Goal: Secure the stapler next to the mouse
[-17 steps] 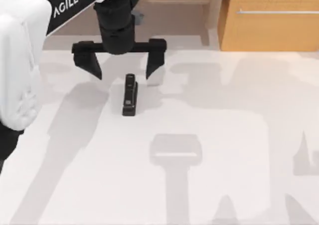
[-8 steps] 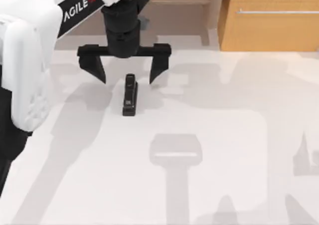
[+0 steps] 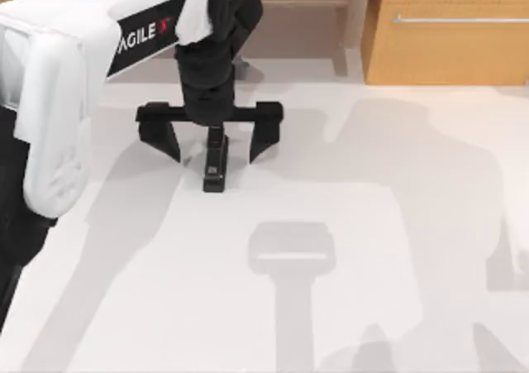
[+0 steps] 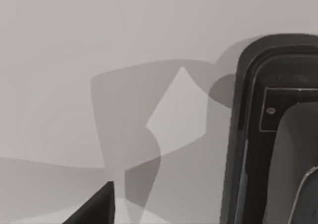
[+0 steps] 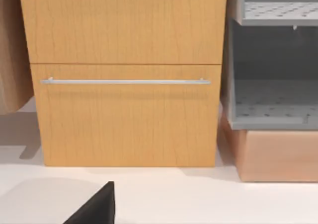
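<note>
The left gripper (image 3: 214,145) hangs over the far end of the stapler (image 3: 215,164), jaws spread wide to either side of it. The stapler (black, narrow) lies flat on the white surface (image 3: 372,224), left of centre.

Far end of the stapler (image 3: 215,163) hidden beneath the wrist of the left gripper (image 3: 214,145), between its two spread fingers. In the left wrist view, stapler (image 4: 271,134) cut off by the picture's edge, near end unseen. One fingertip (image 4: 97,208) cropped at the border there. In the right wrist view, a wooden cabinet (image 5: 124,75) truncated above; fingertip (image 5: 94,208) likewise cropped.
</note>
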Available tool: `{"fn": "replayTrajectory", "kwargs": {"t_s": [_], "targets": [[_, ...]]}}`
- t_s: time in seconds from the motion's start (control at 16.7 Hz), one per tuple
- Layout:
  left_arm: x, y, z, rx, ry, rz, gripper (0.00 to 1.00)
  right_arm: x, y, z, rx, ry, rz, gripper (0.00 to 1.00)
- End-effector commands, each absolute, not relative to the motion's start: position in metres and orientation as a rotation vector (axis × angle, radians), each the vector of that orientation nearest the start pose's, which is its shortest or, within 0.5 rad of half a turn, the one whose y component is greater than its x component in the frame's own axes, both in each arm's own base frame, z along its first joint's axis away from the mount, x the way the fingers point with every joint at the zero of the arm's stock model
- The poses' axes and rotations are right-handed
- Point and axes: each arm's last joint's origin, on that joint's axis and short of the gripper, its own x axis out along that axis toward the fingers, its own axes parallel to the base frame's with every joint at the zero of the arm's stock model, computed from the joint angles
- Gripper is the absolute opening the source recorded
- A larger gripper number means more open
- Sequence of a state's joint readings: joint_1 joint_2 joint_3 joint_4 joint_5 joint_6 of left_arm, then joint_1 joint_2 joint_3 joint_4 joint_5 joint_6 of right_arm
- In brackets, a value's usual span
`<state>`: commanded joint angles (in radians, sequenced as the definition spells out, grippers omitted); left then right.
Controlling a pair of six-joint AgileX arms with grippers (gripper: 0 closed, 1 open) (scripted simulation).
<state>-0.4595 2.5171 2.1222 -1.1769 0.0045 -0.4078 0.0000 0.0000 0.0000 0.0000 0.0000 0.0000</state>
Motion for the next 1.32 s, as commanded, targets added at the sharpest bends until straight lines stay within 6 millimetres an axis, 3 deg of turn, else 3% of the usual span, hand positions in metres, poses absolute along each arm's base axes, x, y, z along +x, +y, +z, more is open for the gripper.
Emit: {"fn": "replayTrajectory", "kwargs": {"t_s": [0.18, 0.96, 1.32], "targets": [[0.4412, -0.2115, 0.1164, 0.032, 1.571, -0.029, 1.00, 0.1057, -0.0012, 0.1600, 0.000, 0.000, 0.000, 1.00], [0.4412, -0.2115, 0.1164, 0.032, 1.571, -0.029, 0.02, 0.1057, -0.0012, 0.1600, 0.000, 0.000, 0.000, 1.00], [0.4412, -0.2115, 0.1164, 0.032, 1.571, -0.029, 0.00, 0.1057, -0.0012, 0.1600, 0.000, 0.000, 0.000, 1.00]]}}
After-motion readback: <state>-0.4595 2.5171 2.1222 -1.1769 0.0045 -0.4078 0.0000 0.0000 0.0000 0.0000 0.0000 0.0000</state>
